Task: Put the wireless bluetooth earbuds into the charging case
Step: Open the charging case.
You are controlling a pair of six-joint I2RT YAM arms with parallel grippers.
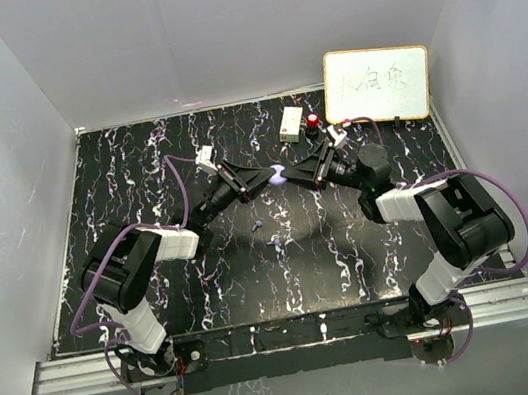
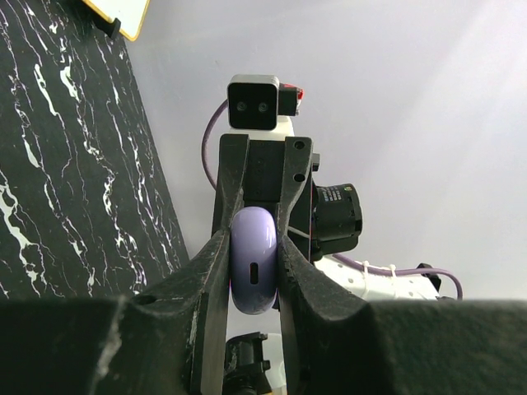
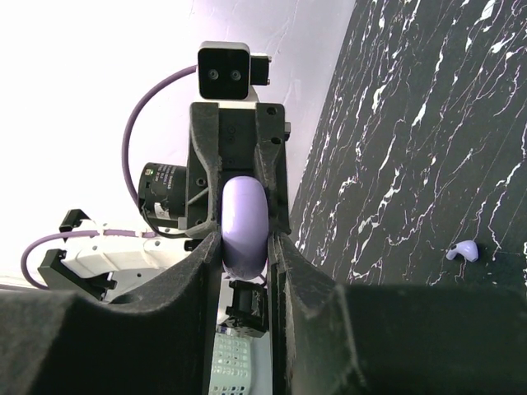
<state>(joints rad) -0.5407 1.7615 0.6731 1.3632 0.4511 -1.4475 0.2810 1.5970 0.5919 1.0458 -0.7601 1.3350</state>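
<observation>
The left gripper (image 1: 263,180) and the right gripper (image 1: 296,174) meet tip to tip over the middle of the black, white-veined marble-patterned table (image 1: 139,178), towards its far half. Both are closed narrowly on the same thing, a rounded lilac plastic charging case (image 1: 279,178). It is pinched from the left by one pair of black fingers and from the right by the other, and held up off the table. In the left wrist view the charging case (image 2: 253,259) stands on edge between the fingers, a small dark slot showing on its near face. In the right wrist view the charging case (image 3: 244,226) is clamped the same way, smooth and unmarked. Whether its lid is open cannot be told from any view. The two tiny lilac-purple plastic earbuds lie loose on the table nearer the arm bases, below the case in the top view, close together but not touching. One earbud (image 1: 259,225) lies a little farther and to the left, the other earbud (image 1: 274,241) nearer and to the right. One of them shows at the right edge of the right wrist view (image 3: 464,249), resting on the marble surface. At the far side, right of centre, sit a small white rectangular box (image 1: 289,123) and, just to its right, a small red-topped object (image 1: 313,122). An orange-framed whiteboard (image 1: 377,84) stands in the far right corner.
</observation>
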